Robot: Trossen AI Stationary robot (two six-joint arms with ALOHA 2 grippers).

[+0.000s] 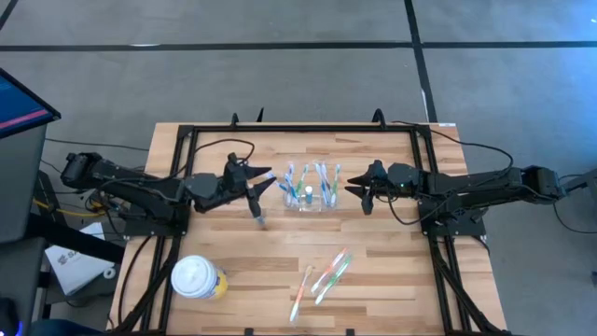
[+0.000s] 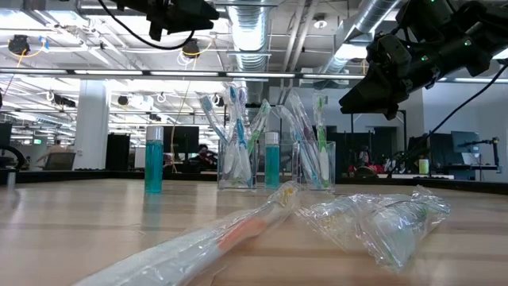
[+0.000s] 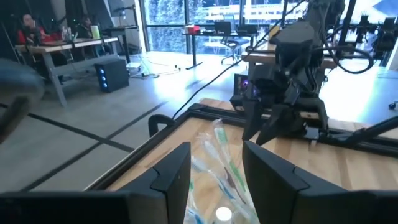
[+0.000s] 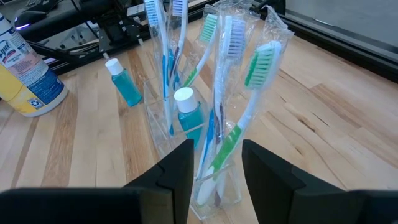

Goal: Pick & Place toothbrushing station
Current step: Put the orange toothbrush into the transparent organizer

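Pale wooden planks are making up the worktop [image 1: 280, 271], framed by black rails in the middle of the high view. Nearest the lower edge, a white-lidded tub of wipes is standing at lower left, and a few wrapped toothbrushes [image 1: 322, 277] are lying loose at lower centre.

Farther up, at the centre of the frame, the small clear oblong plastic toothbrushing station [image 1: 310, 194] is sitting upright, filled with wrapped toothbrushes and a small bottle of blue-green liquid. Its long axis is running left to right, pointing at both arms. A second small blue-green bottle [image 1: 258, 219] is standing just left of it and a little lower in the frame.

Both grippers are flanking the station, apart from it. The right gripper [image 1: 358, 189] is lying close off its right end and looking straight at it, so that arm is probably the nearer one; its fingers are standing moderately apart and empty. The left gripper [image 1: 264, 177] is hovering off the left end, raised, its fingers likewise parted and holding nothing. Both arms are stretching nearly level toward the centre.
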